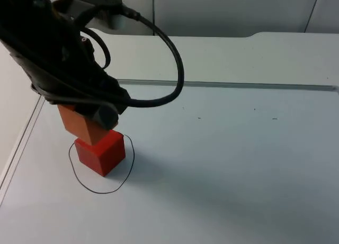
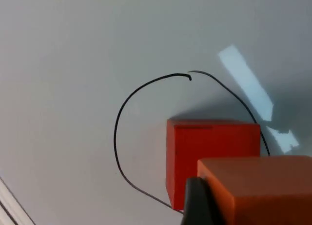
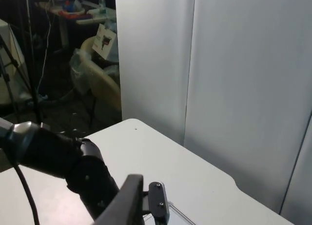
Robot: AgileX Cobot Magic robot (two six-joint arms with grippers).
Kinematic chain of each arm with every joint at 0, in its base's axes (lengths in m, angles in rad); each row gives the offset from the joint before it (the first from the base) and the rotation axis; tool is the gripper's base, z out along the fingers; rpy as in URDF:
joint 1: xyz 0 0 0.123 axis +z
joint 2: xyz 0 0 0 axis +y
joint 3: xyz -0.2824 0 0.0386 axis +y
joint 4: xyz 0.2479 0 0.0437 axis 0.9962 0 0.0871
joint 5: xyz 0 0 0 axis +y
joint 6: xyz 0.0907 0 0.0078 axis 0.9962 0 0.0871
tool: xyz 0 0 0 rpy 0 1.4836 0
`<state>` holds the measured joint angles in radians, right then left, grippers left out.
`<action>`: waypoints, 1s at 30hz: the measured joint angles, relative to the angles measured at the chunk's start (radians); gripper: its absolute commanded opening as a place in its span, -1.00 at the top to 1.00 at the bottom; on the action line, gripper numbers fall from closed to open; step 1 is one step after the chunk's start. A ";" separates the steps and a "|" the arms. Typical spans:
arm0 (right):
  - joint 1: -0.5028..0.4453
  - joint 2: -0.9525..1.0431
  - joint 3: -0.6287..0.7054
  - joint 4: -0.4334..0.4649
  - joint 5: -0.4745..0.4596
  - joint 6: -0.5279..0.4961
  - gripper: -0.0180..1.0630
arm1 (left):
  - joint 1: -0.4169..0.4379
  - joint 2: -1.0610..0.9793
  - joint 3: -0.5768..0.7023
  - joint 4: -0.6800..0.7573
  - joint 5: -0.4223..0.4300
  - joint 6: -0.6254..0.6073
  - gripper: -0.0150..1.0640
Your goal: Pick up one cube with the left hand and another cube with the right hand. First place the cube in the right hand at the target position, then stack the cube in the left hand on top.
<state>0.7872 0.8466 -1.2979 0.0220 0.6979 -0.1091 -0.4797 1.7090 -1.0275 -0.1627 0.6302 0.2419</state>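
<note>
The white table top (image 1: 238, 164) runs from the near edge to a grey partition wall (image 1: 233, 11) at the far side. The left arm (image 1: 58, 59) enters from the far left and reaches down over the left part of the table. On that part of the surface a thin black circle (image 1: 130, 167) is drawn as the target mark; in the left wrist view the same line (image 2: 117, 132) shows a small gap where its ends fail to meet.

A red cube (image 1: 101, 151) stands on the table inside the circle, slightly towards its far side. An orange cube (image 1: 82, 123) is above it, tilted, still off to the far left and not yet lowered onto the red cube. In the left wrist view the orange cube (image 2: 263, 188) overlaps the red cube (image 2: 204, 159), offset to one side.

The left gripper (image 1: 85, 114) is clamped on the orange cube, one black fingertip (image 2: 195, 203) pressed against its side.

The right arm waits away from the work area. The right wrist view faces the partition panels (image 3: 234, 88) and a cluttered dark room beyond; the right gripper's (image 3: 141, 203) fingers cannot be judged as apart or together.
</note>
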 measured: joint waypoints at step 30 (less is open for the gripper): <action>0.000 0.000 0.000 0.003 0.002 0.000 -0.98 | 0.000 0.100 -0.006 -0.026 -0.074 0.043 0.98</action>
<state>0.7872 0.8466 -1.2979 0.0246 0.6997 -0.1091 -0.4797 1.8095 -1.0337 -0.1884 0.5560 0.2844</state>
